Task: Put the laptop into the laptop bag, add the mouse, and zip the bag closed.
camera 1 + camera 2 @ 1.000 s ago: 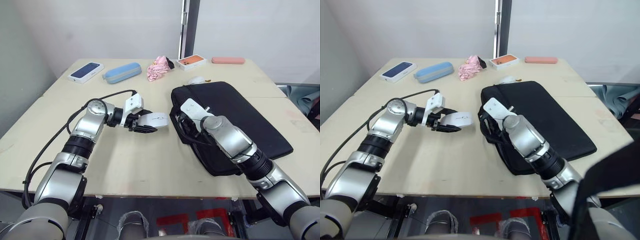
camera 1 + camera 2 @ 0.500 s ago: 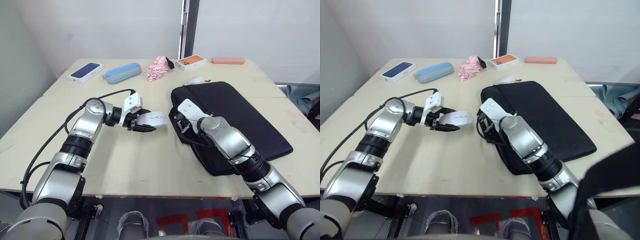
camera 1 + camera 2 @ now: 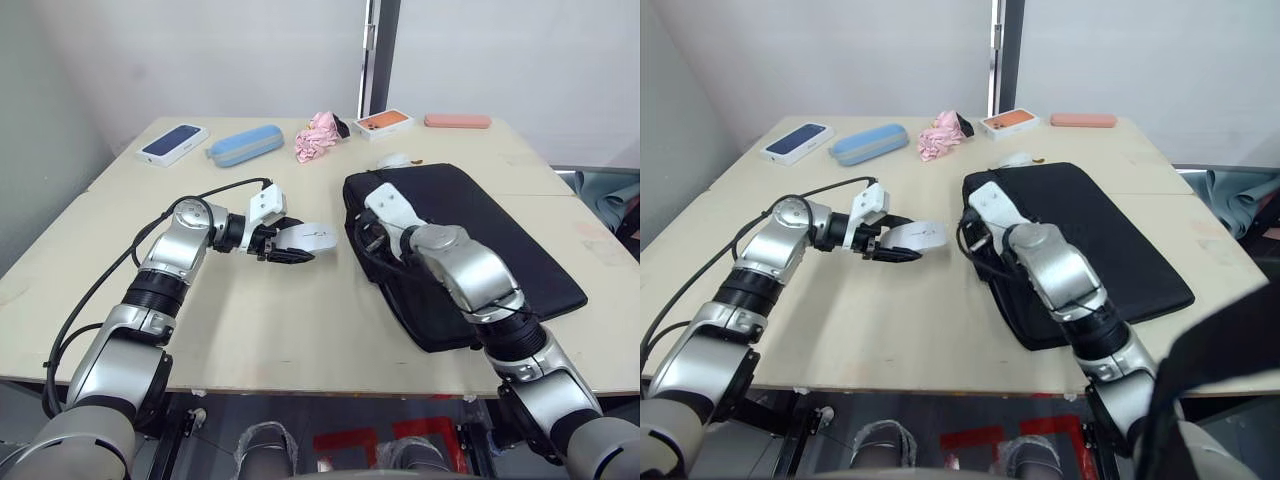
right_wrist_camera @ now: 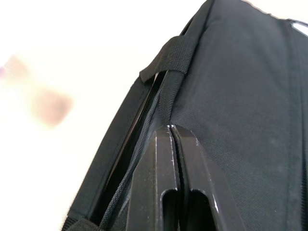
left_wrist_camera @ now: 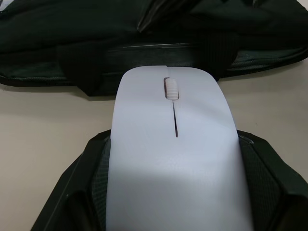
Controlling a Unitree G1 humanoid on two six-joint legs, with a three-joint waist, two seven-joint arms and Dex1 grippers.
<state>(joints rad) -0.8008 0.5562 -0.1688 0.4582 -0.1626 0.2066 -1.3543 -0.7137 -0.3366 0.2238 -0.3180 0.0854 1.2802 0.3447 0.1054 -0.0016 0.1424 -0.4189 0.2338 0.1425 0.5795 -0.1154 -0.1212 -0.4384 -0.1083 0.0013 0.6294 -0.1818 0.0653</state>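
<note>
- Holding the flat glossy white oval mouse (image 3: 306, 236) between its fingers, the left pincer (image 3: 290, 247) hangs above the beige worktop (image 3: 250, 320), just beside the big black fabric laptop bag (image 3: 480, 240).
- The right pincer (image 4: 175, 144) is pressed together at the bag's open zipper edge; whether fabric is pinched cannot be told.
- Risk: if the opening sags, the mouse may catch on the short black handle (image 5: 82, 67) and slip out.
- Laptop location: cannot tell, judged inside the bag.

Mouse (image 5: 175, 163): smooth white plastic, soft sheen. Laptop bag (image 3: 490, 240): matt black woven cloth, webbing handles. Desk (image 3: 250, 320): pale matt wood-look board. Right claw (image 4: 174, 144): glossy black plastic.
</note>
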